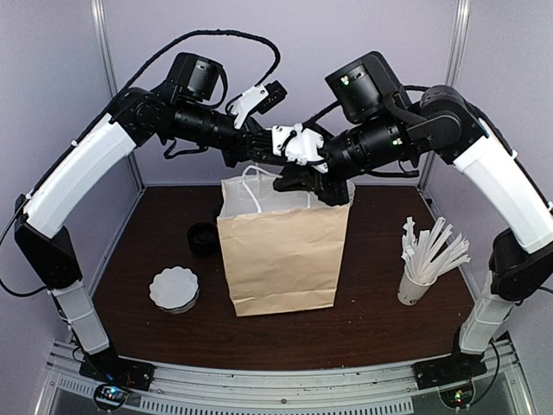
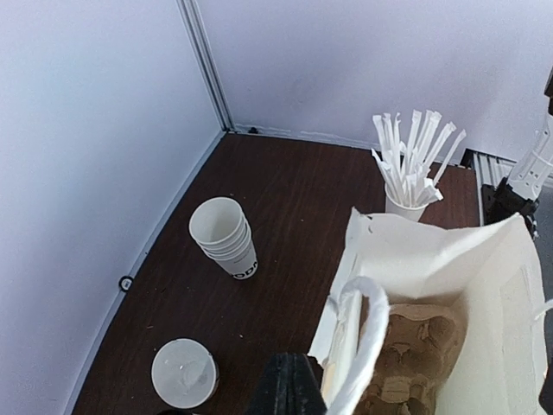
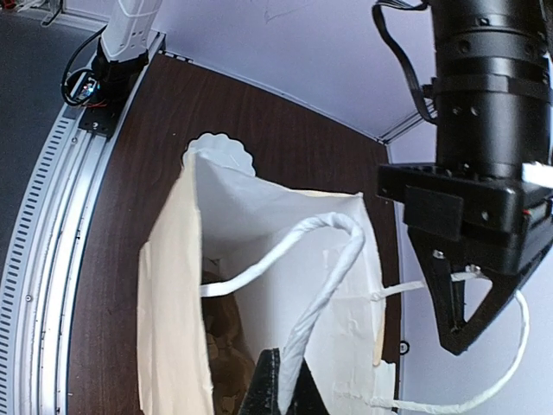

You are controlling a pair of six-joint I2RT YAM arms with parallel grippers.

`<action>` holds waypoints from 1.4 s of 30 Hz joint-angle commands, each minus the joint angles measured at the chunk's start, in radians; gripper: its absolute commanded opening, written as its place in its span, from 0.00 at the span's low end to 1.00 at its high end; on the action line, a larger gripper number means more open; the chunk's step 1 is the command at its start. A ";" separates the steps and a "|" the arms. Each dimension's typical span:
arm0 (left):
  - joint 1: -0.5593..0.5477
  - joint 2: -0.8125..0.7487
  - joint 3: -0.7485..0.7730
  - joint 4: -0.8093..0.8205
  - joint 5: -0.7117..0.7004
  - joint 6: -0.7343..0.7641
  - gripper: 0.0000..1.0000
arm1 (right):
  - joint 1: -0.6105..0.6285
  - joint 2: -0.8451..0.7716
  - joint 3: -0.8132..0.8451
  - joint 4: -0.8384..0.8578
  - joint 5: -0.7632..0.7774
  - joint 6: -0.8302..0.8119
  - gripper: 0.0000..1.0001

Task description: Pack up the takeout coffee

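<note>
The bag [image 2: 432,285] stands open at lower right, with a brown cardboard tray [image 2: 415,363] inside. Its white handle [image 2: 367,320] loops up just beside the closed dark fingers [image 2: 289,385]. On the counter [image 2: 302,199] stand nested cups [image 2: 226,235], a cup of wrapped sticks [image 2: 408,177] and a white round thing [image 2: 183,372].

Dark capital letters stand near the base of the outermost cup in the stack of white cups [image 2: 226,240] on the desk [image 2: 294,199]; only "ODA" can be read, the rest hidden round the curve; the cup of wrapped sticks [image 1: 415,290] carries a small dark mark, too small to read.
</note>
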 commanded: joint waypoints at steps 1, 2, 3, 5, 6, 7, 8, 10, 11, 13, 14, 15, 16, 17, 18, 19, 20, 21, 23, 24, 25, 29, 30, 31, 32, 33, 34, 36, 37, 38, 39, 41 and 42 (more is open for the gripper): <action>0.007 -0.006 0.063 0.009 -0.041 -0.052 0.00 | -0.020 -0.014 0.055 -0.009 -0.024 -0.034 0.00; 0.006 -0.008 0.064 0.013 -0.043 -0.054 0.00 | -0.022 -0.015 0.065 -0.008 -0.023 -0.032 0.00; 0.007 -0.010 0.064 0.015 -0.046 -0.056 0.00 | -0.024 -0.016 0.071 -0.009 -0.022 -0.032 0.00; 0.007 -0.012 0.063 0.018 -0.057 -0.057 0.00 | -0.025 -0.013 0.075 -0.008 -0.025 -0.031 0.00; 0.007 -0.013 0.061 0.018 -0.062 -0.057 0.00 | -0.026 -0.013 0.075 -0.009 -0.026 -0.030 0.00; 0.007 -0.014 0.060 0.018 -0.064 -0.056 0.00 | -0.025 -0.012 0.075 -0.009 -0.028 -0.030 0.00; 0.007 -0.015 0.058 0.018 -0.068 -0.054 0.00 | -0.025 -0.011 0.073 -0.011 -0.027 -0.031 0.00; 0.006 -0.015 0.050 0.018 -0.080 -0.047 0.00 | -0.025 -0.008 0.069 -0.013 -0.026 -0.032 0.00; 0.007 -0.017 0.044 0.021 -0.092 -0.045 0.00 | -0.025 -0.005 0.068 -0.012 -0.026 -0.032 0.00; 0.007 -0.023 0.026 0.033 -0.107 -0.039 0.00 | -0.024 -0.001 0.065 -0.010 -0.024 -0.034 0.00; 0.007 -0.026 0.016 0.039 -0.109 -0.038 0.00 | -0.025 0.002 0.064 -0.011 -0.021 -0.034 0.00; 0.008 -0.030 0.007 0.043 -0.109 -0.038 0.00 | -0.025 0.003 0.062 -0.013 -0.022 -0.035 0.00; 0.008 -0.033 0.001 0.048 -0.108 -0.038 0.00 | -0.025 0.004 0.061 -0.013 -0.022 -0.035 0.00; 0.009 -0.034 -0.005 0.049 -0.108 -0.038 0.00 | -0.024 0.005 0.060 -0.013 -0.021 -0.035 0.00; 0.010 -0.035 -0.011 0.050 -0.108 -0.037 0.00 | -0.026 0.004 0.058 -0.013 -0.019 -0.034 0.00; 0.010 -0.036 -0.019 0.050 -0.108 -0.037 0.00 | -0.026 0.005 0.056 -0.013 -0.020 -0.033 0.00; 0.011 -0.039 -0.030 0.054 -0.109 -0.038 0.00 | -0.025 0.007 0.053 -0.014 -0.021 -0.032 0.00; 0.013 -0.041 -0.042 0.056 -0.107 -0.040 0.00 | -0.025 0.007 0.049 -0.013 -0.021 -0.031 0.00; 0.016 -0.045 -0.064 0.060 -0.108 -0.043 0.00 | -0.025 0.009 0.039 -0.011 -0.018 -0.029 0.00; 0.018 -0.046 -0.077 0.060 -0.107 -0.044 0.00 | -0.026 0.011 0.033 -0.010 -0.018 -0.028 0.00; 0.019 -0.047 -0.085 0.061 -0.106 -0.042 0.00 | -0.025 0.011 0.025 -0.010 -0.017 -0.029 0.00; 0.024 -0.058 -0.129 0.072 -0.103 -0.043 0.00 | -0.027 0.005 -0.038 0.003 -0.020 -0.021 0.00; 0.026 -0.061 -0.136 0.073 -0.102 -0.043 0.04 | -0.026 0.003 -0.053 0.007 -0.019 -0.020 0.00; 0.027 -0.060 -0.140 0.073 -0.099 -0.041 0.14 | -0.027 0.002 -0.067 0.009 -0.019 -0.020 0.01; 0.028 -0.059 -0.142 0.069 -0.098 -0.040 0.28 | -0.026 -0.002 -0.079 0.011 -0.019 -0.020 0.08; 0.028 -0.056 -0.141 0.064 -0.100 -0.039 0.52 | -0.027 -0.001 -0.083 0.001 -0.023 -0.022 0.26; 0.028 -0.057 -0.139 0.056 -0.100 -0.043 0.75 | -0.027 0.000 -0.076 -0.023 -0.032 -0.031 0.38; 0.028 -0.062 -0.129 0.036 -0.077 -0.045 0.97 | -0.038 -0.011 -0.064 -0.063 -0.091 -0.028 0.60; 0.028 -0.067 -0.120 0.023 -0.058 -0.047 0.97 | -0.047 -0.018 -0.054 -0.081 -0.127 -0.028 0.71; 0.028 -0.075 -0.112 0.013 -0.030 -0.041 0.97 | -0.056 -0.022 -0.031 -0.114 -0.164 -0.036 0.74; 0.028 -0.087 -0.111 0.007 -0.014 -0.037 0.97 | -0.063 -0.026 -0.010 -0.140 -0.193 -0.044 0.76; 0.028 -0.124 -0.123 0.004 0.012 -0.032 0.97 | -0.081 -0.042 0.022 -0.178 -0.251 -0.055 0.76; 0.028 -0.144 -0.134 -0.003 0.032 -0.025 0.98 | -0.091 -0.051 0.028 -0.190 -0.278 -0.057 0.76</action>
